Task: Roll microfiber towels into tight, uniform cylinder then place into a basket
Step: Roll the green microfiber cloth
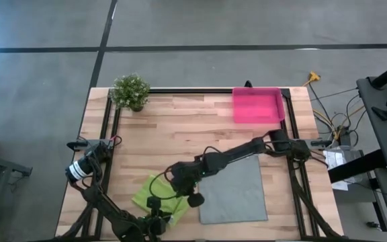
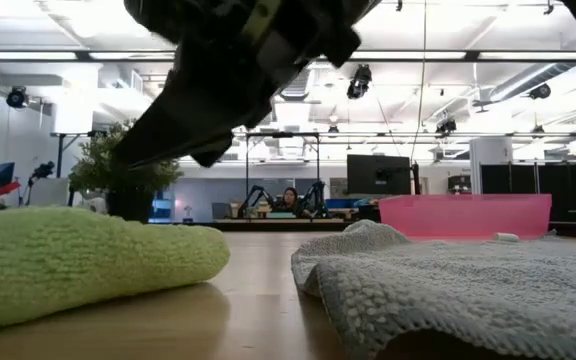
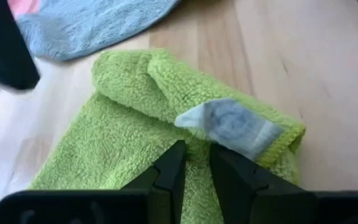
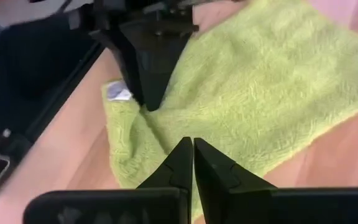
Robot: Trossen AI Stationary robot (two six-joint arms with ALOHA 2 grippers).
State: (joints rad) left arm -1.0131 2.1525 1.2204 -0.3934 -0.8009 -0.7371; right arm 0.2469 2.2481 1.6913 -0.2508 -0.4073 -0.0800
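The green towel (image 1: pixel 158 195) lies partly folded on the worktop (image 1: pixel 180 121), near the front edge and left of centre. The left claw (image 3: pixel 194 163) is on it at the folded edge beside its white tag (image 3: pixel 232 124), fingers narrow, pinching the pile. The right claw (image 4: pixel 192 163) hovers just above the same towel, fingers fully closed and empty. The grey towel (image 1: pixel 234 191) lies flat just right of the green one. The pink basket (image 1: pixel 257 105) stands at the far right edge. A potted plant (image 1: pixel 130 91) stands far left.
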